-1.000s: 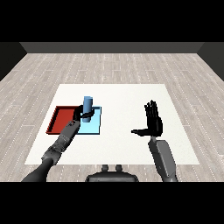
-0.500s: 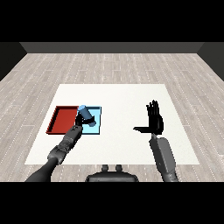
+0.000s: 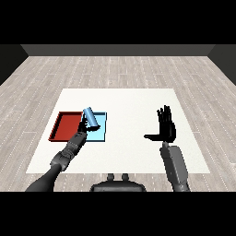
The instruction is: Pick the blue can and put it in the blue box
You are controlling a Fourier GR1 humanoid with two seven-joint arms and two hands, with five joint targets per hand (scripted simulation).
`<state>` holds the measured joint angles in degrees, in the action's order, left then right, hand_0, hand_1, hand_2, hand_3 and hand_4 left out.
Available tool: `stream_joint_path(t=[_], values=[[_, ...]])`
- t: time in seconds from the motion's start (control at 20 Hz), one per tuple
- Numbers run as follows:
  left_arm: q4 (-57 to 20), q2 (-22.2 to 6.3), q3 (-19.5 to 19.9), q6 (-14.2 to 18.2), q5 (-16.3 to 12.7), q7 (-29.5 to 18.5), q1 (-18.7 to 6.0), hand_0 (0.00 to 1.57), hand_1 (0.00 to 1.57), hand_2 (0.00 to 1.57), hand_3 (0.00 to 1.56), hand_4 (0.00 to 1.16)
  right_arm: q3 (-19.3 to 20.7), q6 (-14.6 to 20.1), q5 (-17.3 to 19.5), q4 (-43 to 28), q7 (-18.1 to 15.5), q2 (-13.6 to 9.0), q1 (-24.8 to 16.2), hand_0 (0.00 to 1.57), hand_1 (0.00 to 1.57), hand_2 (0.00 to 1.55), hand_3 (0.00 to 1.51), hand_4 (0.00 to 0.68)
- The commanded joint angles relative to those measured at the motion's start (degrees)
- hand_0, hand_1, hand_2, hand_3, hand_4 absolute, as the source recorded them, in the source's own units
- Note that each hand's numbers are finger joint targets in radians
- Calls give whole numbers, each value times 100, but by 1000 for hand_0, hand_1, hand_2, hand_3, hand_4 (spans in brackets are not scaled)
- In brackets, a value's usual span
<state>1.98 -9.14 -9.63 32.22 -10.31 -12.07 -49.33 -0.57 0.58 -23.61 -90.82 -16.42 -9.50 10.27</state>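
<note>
One view, from my head: my left hand point(image 3: 84, 132) has opened, letting go of the blue can point(image 3: 90, 117), which now leans over the blue box point(image 3: 102, 133) beside the red tray point(image 3: 67, 125). A second ago it stood upright and higher. My right hand point(image 3: 167, 129) hangs spread, unchanged.
</note>
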Motion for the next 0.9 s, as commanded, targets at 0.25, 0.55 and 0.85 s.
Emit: stream_joint_path(t=[0.25, 0.55, 0.85], values=[[1031, -47, 646, 757, -507, -1428, 79, 0, 0, 0, 0, 0, -86, 65, 95, -58, 183, 62, 162, 0, 0, 0, 0, 0], [2624, 66, 592, -1243, -666, -3157, 295, 0, 0, 0, 0, 0, -293, -57, 321, -54, 46, 17, -187, 0, 0, 0, 0, 0], [3919, -20, 343, -3078, -1091, -3161, 1469, 0, 0, 0, 0, 0, -384, -358, 513, 223, -151, -186, -450, 0, 0, 0, 0, 0]])
